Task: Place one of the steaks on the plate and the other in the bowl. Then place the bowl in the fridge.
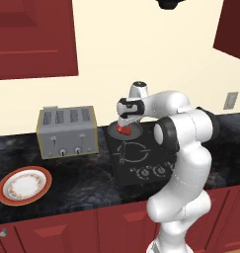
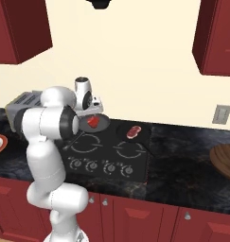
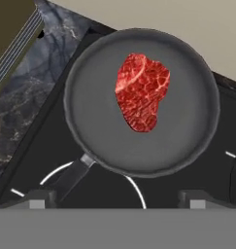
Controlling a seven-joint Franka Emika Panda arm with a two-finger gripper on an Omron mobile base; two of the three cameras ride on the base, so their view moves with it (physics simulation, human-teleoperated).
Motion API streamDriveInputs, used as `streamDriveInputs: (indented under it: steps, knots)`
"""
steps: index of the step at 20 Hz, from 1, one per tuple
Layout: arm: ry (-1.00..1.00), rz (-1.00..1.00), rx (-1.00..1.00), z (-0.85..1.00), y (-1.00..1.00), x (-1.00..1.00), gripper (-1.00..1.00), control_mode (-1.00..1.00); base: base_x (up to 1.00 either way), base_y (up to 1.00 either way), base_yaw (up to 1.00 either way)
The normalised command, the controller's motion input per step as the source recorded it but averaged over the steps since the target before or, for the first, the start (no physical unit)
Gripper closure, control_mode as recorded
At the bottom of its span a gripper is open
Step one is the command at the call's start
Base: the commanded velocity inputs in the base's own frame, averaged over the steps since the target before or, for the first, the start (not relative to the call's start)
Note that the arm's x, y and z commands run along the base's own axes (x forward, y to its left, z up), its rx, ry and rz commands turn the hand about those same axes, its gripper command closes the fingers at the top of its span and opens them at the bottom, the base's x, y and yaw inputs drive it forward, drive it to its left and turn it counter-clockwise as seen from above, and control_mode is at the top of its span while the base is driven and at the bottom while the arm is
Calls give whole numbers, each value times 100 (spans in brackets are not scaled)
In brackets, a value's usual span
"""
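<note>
While the claw (image 3: 117, 204) hung above the frying pan (image 3: 90, 121), its two tips stood wide apart with nothing between them. Directly below lay one steak (image 3: 141, 92), flat in the middle of the pan, not touched by either tip. From the right side the same steak (image 2: 93, 121) showed red in the pan (image 2: 101, 124) on the back left burner of the stovetop (image 2: 107, 151). The pan handle (image 3: 71, 177) ran back toward the hand. The second steak (image 2: 134, 131) sat on the stovetop itself, near the back right burner, apart from the pan. A toaster (image 1: 67, 131) stood on the counter (image 1: 87, 183) just left of the stovetop. The plate (image 1: 24, 185) was further left near the counter's front edge, bare. The bowl (image 2: 224, 160) sat well off to the right on the counter, cut by the picture's edge. Fridge: could not tell where.
</note>
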Motion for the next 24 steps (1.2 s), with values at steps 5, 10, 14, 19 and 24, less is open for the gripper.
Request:
streamDriveInputs:
  steps: [5,10,14,19,24]
  knots:
    - [2,0,-1,-42,2,45,-100,-100,0,0,0]
    - [4,0,-1,-21,-1,31,-100,-100,0,0,0]
    - [6,0,-5,-24,-4,44,-100,-100,0,0,0]
    - [2,0,-1,-25,0,32,-100,-100,0,0,0]
    - [7,0,0,-27,0,3,-100,-100,0,0,0]
